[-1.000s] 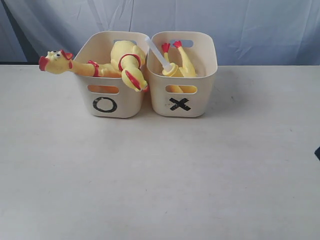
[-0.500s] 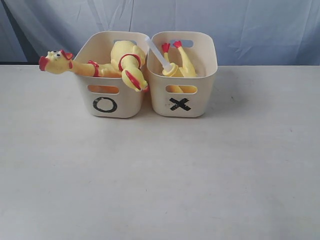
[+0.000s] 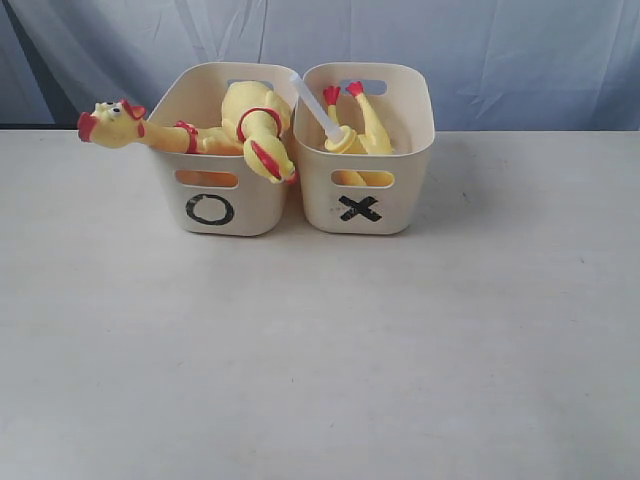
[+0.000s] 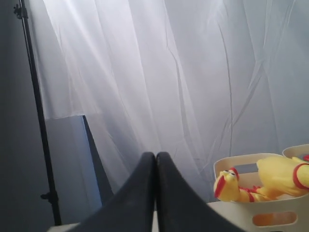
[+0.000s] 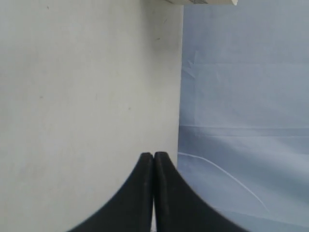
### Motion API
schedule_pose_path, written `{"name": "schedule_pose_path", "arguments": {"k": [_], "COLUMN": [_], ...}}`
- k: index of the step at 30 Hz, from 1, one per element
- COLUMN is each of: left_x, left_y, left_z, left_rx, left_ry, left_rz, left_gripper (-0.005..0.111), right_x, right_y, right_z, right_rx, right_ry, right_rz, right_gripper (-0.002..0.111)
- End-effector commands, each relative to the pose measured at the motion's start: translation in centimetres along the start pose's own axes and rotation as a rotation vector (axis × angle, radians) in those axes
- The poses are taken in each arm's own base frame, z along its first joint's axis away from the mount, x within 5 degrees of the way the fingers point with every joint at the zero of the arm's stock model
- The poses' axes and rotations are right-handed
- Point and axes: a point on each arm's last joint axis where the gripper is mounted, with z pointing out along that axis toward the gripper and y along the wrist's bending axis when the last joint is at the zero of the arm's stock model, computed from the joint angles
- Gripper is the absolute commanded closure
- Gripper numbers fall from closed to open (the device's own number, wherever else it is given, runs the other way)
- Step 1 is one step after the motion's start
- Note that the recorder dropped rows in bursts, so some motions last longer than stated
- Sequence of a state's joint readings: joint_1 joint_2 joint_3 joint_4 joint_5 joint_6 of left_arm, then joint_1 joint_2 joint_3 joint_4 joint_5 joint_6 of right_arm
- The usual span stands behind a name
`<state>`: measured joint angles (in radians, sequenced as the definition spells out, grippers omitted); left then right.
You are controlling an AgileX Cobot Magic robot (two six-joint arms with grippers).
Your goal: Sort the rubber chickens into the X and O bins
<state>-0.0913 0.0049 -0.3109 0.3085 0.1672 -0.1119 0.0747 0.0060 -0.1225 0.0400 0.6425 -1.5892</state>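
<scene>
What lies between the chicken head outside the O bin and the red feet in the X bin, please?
In the exterior view: a second, curled chicken in the O bin, then a white tube.

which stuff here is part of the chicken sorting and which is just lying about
Job: O bin, X bin, chicken hanging over O's rim, curled chicken, feet-up chicken in X.
Not: table, white curtain, black stand.

White tabletop (image 3: 320,350); pale blue draped backdrop (image 3: 520,50) behind.
</scene>
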Motion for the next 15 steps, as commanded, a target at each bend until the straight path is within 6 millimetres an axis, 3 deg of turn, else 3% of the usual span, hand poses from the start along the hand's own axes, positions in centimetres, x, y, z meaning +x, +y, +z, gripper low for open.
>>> {"name": "schedule_pose_path", "arguments": {"k": [1,5,15], "left_x": [2.1,4.3,9.6], "left_y": [-0.7,-1.4,-2.4], "left_z": [0.3,0.5,0.3], "left_rx": [0.031,0.056,0.05], "left_ry": [0.058,0.127,0.286], "left_rz": [-0.172,-0.348,-0.351], "left_gripper": [0.107,0.107,0.107], "right_x": [0.3,0.3,0.2], "right_y": [-0.3,-0.5,-1.3], "right_z": [0.8,1.4,1.0], "right_rx": [0.17,0.331,0.429], "right_ry": [0.028,0.029,0.029], "right_rz": [-0.034,-0.036,-0.037], "right_gripper": [0.109,0.109,0.109]}}
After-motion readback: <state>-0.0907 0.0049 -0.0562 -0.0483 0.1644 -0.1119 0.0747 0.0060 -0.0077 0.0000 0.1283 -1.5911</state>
